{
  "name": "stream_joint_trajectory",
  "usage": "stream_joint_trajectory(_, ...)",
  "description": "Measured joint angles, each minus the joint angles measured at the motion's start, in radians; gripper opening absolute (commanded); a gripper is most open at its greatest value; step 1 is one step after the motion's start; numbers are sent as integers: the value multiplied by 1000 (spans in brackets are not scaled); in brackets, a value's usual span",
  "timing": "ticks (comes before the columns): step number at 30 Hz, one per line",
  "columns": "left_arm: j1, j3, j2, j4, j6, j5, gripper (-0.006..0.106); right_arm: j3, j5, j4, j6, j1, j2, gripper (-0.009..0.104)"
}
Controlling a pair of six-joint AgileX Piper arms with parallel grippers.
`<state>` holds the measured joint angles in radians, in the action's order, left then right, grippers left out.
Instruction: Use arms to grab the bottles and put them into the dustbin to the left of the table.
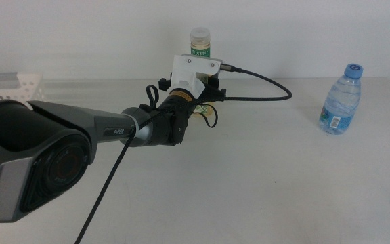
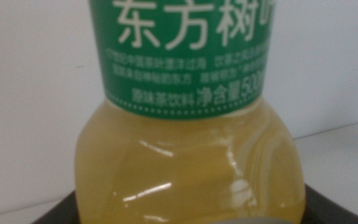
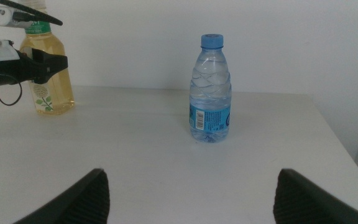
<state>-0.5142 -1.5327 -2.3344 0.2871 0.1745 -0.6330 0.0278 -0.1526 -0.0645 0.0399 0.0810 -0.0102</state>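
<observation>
in the middle view the left arm reaches from the left to the yellow-drink bottle [image 1: 200,42], which stands upright at the far edge of the table [image 1: 263,183], cap up. the left gripper [image 1: 207,96] is at its mid-body. the water bottle [image 1: 340,99] stands upright on the right, and the dustbin [image 1: 11,85] is at the far left.

in the left wrist view the yellow bottle [image 2: 188,155] fills the picture, between the dark jaws; they press it.

in the right wrist view the right gripper [image 3: 191,193] has its jaws wide apart, with the water bottle [image 3: 211,90] well ahead of them.

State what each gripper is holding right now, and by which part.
The left gripper is around the mid-body of the yellow-drink bottle and has closed on it. The right gripper is open and holds nothing.
</observation>
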Motion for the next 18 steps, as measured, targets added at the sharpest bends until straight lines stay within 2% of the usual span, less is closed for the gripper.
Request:
stream_joint_trajectory(9,-7,132,118,4,18,66,-5,0,0,0,0,0,0,77)
stream_joint_trajectory(18,-9,328,375,4,18,223,-5,0,0,0,0,0,0,77)
